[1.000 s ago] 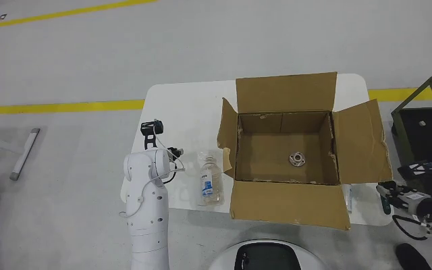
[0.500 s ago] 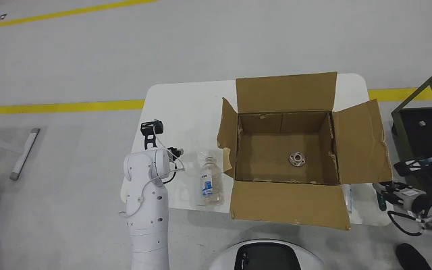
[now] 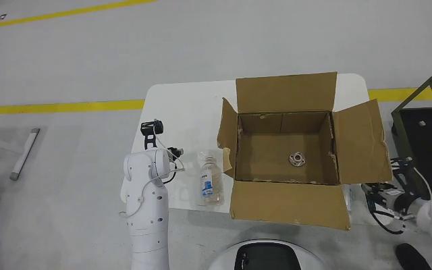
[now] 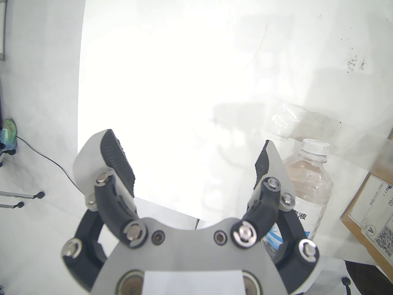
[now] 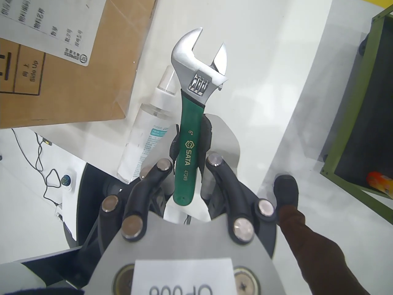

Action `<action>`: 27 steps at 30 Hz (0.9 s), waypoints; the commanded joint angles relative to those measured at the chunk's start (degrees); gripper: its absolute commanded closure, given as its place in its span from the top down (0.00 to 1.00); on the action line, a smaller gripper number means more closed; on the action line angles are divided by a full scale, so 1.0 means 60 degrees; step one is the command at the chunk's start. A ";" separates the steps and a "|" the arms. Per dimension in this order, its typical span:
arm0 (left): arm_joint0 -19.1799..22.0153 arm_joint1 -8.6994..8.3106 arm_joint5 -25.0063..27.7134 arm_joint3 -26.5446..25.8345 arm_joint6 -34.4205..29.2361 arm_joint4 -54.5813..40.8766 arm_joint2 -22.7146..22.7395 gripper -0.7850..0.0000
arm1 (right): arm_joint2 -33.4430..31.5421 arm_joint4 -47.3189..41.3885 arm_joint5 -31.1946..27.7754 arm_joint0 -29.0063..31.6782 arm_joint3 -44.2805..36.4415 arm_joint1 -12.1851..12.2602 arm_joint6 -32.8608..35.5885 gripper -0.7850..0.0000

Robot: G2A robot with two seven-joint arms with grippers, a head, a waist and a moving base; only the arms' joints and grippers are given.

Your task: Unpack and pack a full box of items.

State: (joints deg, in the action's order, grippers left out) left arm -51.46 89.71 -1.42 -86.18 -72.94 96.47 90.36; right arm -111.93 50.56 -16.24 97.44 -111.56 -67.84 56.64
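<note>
Overlooking, top view: box (image 3: 290, 206) open; right gripper (image 3: 381, 197) off its 4 o'clock corner, the nearer arm.
Left wrist view: left gripper (image 4: 187, 145) spread, empty, bottle (image 4: 308, 182) just beside.
Right wrist view: right gripper (image 5: 192, 138) pinches wrench (image 5: 192, 108) handle, head pointing ahead.

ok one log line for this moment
left pincer open, above table near water bottle | right pincer shut on wrench, right of box | box open, one small metal part inside

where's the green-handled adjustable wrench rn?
Right wrist view: green-handled steel adjustable wrench is clamped in the right gripper, right of the brown cardboard box, near a clear spray bottle.
</note>
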 commanded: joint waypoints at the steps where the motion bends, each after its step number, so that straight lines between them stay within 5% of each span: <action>1: 0.0000 0.0000 0.0000 0.0000 0.0000 0.0000 0.0000 1.00 | 0.0131 0.0158 0.0237 -0.0033 0.0004 0.0011 0.0072 0.00; 22: 0.0000 0.0000 0.0000 0.0000 0.0000 0.0000 0.0000 1.00 | 0.0787 0.0549 0.1067 -0.0667 0.0742 0.0190 0.0384 0.00; 27: 0.0000 0.0000 0.0000 0.0000 0.0000 0.0000 0.0000 1.00 | 0.0874 0.0585 0.1064 -0.0728 0.0788 0.0235 0.0454 0.32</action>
State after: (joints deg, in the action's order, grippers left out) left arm -51.46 89.71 -1.42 -86.18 -72.94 96.47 90.36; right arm -106.75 53.93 -9.83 93.13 -106.91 -66.48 59.28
